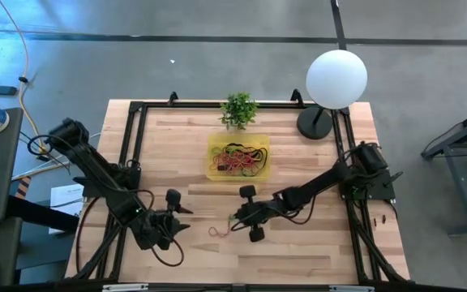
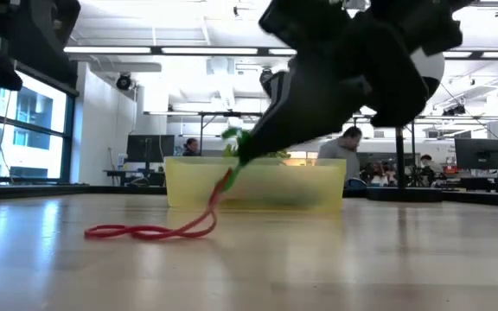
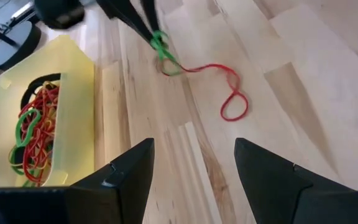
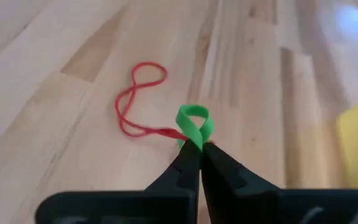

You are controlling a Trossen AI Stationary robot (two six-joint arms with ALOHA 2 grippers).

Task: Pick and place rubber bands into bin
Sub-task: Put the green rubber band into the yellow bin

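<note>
Two rubber bands lie outside the bin: one green rubber band [image 4: 194, 124] and one red rubber band [image 4: 138, 102]; the rest are heaped inside the single yellow bin [image 1: 214, 158], a tangle of red, orange, green and black loops too knotted to count. There are two arms, one small potted plant [image 1: 238, 109] and one white globe lamp [image 1: 336, 78] on the wooden table [image 1: 314, 251]. The right gripper [image 4: 196, 152] is clenched, its two dark fingers pressed together on the green rubber band, which stands up as a small loop just ahead of the fingertips. One end of the red rubber band is caught at the same pinch point, or tangled with the green one; which of the two cannot be told. From the fingertips the red rubber band trails away across the table, its long axis running straight out from the claw and away from the bin, twisted into a figure-eight whose far loop lies flat on the wood. In the low view its near end lifts off the table up to the fingertips. The bin sits near the right gripper, to one side of it, long side toward the claw, with the plant just beyond it. The left gripper [image 3: 191, 177] hovers close by on the far side of the red rubber band, fingers about half open, holding and touching nothing.
</note>
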